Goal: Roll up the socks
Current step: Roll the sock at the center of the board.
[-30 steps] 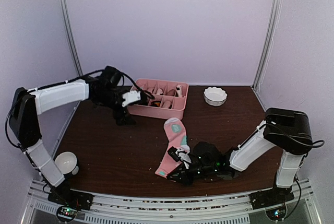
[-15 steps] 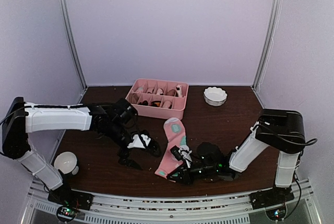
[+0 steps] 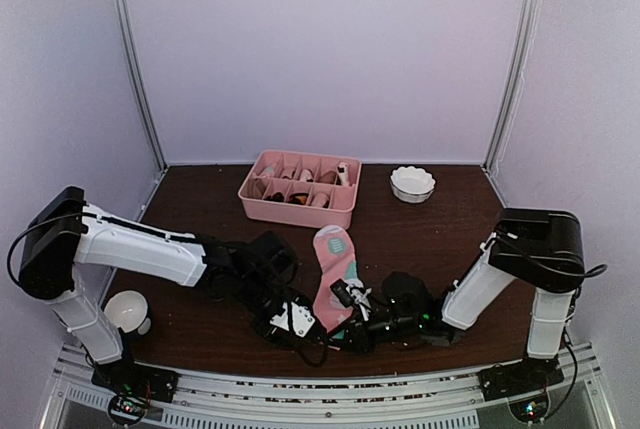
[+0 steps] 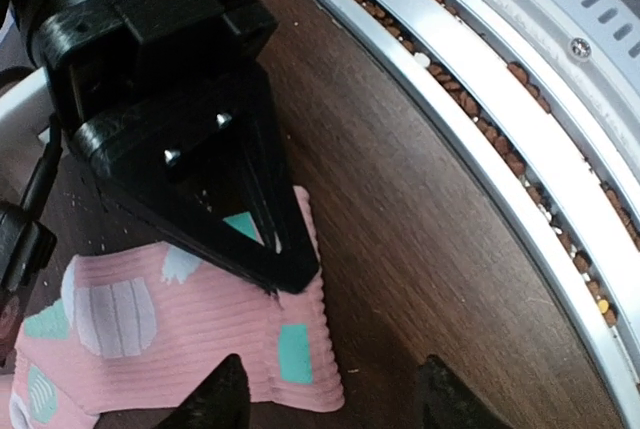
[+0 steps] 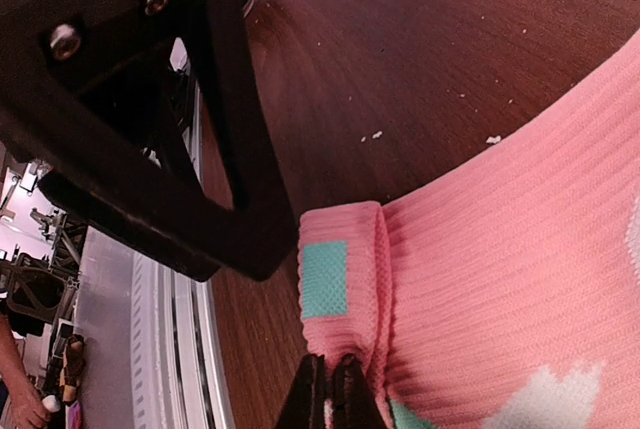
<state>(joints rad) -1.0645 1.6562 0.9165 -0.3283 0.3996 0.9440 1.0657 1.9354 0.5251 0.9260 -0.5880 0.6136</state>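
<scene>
The pink sock (image 3: 333, 264) lies stretched out flat on the dark tabletop (image 3: 440, 239), its toe end pointing toward the pink divided tray (image 3: 298, 212) at the back and its cuff near the front edge, between the two arms. The right tool (image 5: 330, 396) is clenched, its tips pinched together on the folded-over rim of the cuff, where a teal patch shows on the fold. The left tool (image 4: 330, 404) reaches in low from the other side and stands released: one fingertip (image 4: 222, 397) is over the cuff's corner, the other over bare wood beside it, with nothing gripped between them. The two tools sit just beside each other at that end of the sock. The metal rail (image 4: 520, 99) along the front edge runs close by. A white bowl (image 3: 396, 181) stands at the back right, and a white cup (image 3: 125, 309) sits by the left arm's base.
</scene>
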